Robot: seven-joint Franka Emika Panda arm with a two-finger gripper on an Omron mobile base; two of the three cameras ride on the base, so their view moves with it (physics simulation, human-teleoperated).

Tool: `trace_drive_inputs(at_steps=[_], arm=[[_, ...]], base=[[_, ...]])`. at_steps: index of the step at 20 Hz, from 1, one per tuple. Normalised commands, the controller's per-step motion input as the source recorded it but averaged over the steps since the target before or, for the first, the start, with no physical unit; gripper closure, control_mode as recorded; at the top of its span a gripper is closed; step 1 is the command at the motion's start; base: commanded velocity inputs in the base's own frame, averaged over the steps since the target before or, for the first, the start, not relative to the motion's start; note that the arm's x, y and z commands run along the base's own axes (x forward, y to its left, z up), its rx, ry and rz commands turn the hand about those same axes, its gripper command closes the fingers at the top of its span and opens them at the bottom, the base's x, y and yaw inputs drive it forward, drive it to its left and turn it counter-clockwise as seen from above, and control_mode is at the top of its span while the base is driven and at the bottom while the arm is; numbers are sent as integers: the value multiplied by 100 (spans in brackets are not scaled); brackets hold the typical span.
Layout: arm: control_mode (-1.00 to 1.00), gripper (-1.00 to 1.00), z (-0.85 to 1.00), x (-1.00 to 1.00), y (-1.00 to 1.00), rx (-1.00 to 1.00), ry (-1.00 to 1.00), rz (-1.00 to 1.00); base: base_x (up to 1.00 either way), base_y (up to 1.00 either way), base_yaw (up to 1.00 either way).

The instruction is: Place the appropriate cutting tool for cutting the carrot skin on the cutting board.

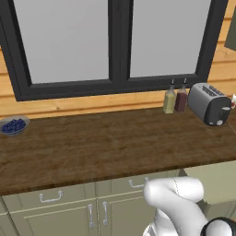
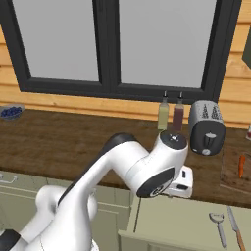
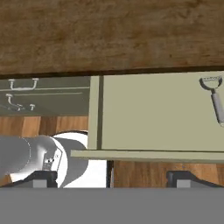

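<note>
One peeler (no readable writing) in the open drawer, jaws wide, empty.

peeler beside knife in open drawer | carrot on cutting board

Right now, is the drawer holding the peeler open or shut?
Open. The drawer is pulled out from under the counter, its inside bared from above, with the peeler lying in it.
</note>
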Motion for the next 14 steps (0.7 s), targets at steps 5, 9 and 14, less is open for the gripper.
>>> trace_drive_inputs(at_steps=[5,9,14], arm=[[-100,-100,-72,0,-70,0,20,-6],[-100,-100,-73,0,-27,0,3,0],[-100,-100,-70,0,-42,0,14,0]], base=[[0,0,0],[0,0,0],[0,0,0]])
